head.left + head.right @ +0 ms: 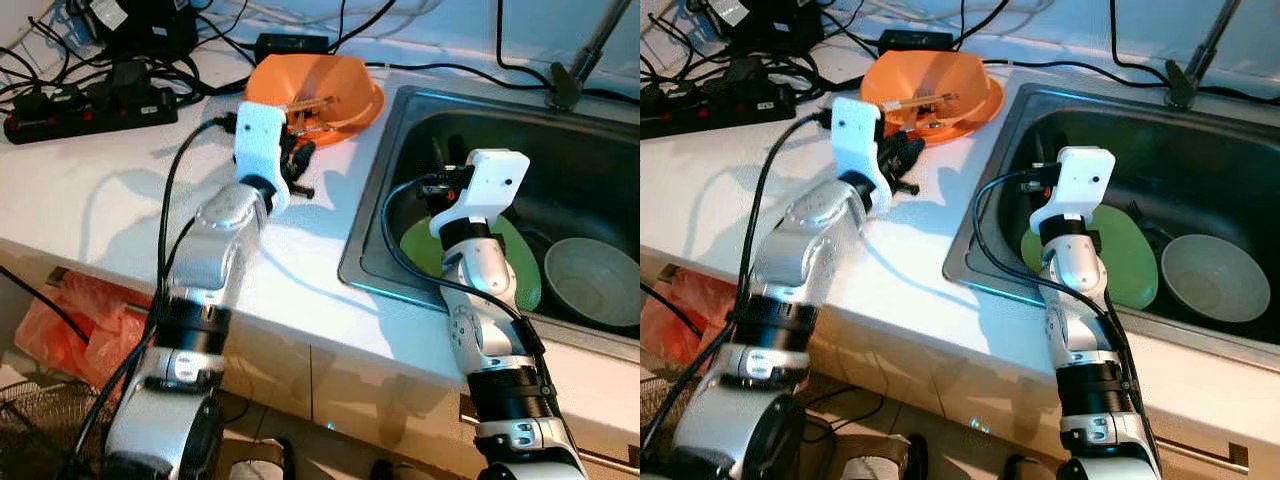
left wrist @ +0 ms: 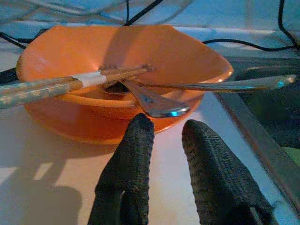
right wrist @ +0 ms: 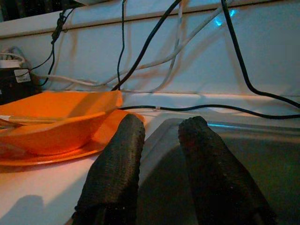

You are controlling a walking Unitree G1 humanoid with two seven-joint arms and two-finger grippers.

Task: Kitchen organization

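Observation:
An orange bowl sits on an orange plate at the back of the white counter, beside the sink. In the bowl lie wooden chopsticks and a metal spoon; a second metal handle rests across its rim. My left gripper hovers low over the counter just in front of the bowl, open, nothing between its fingers. My right gripper is over the left part of the sink, above a green plate, also open and empty.
A grey-green bowl lies in the sink right of the green plate. The faucet rises behind the sink. A black power strip and tangled cables crowd the counter's back left. An orange bag hangs below the counter edge.

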